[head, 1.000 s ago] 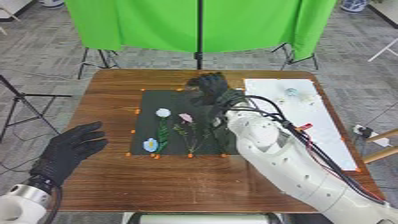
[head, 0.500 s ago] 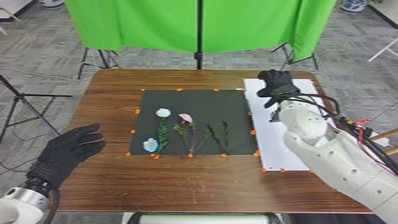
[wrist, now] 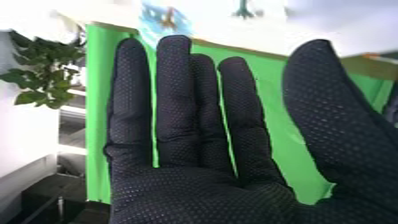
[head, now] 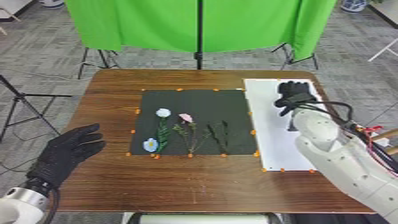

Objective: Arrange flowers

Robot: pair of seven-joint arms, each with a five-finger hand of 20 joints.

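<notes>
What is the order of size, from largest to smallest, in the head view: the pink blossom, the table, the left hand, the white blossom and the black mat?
1. Table
2. Black mat
3. Left hand
4. White blossom and pink blossom: they look about alike, so I do not rank them.

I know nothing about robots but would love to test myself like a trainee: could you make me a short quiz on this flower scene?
1. Multiple choice: what is the robot's right hand over?
A) a basket
B) the white sheet
C) a chair

2. True or false: the pink flower lies on the dark mat.

3. Fill in the word, curled or straight: in the right wrist view, the fingers of the right hand are ____.

Key: 1. B; 2. true; 3. straight
</notes>
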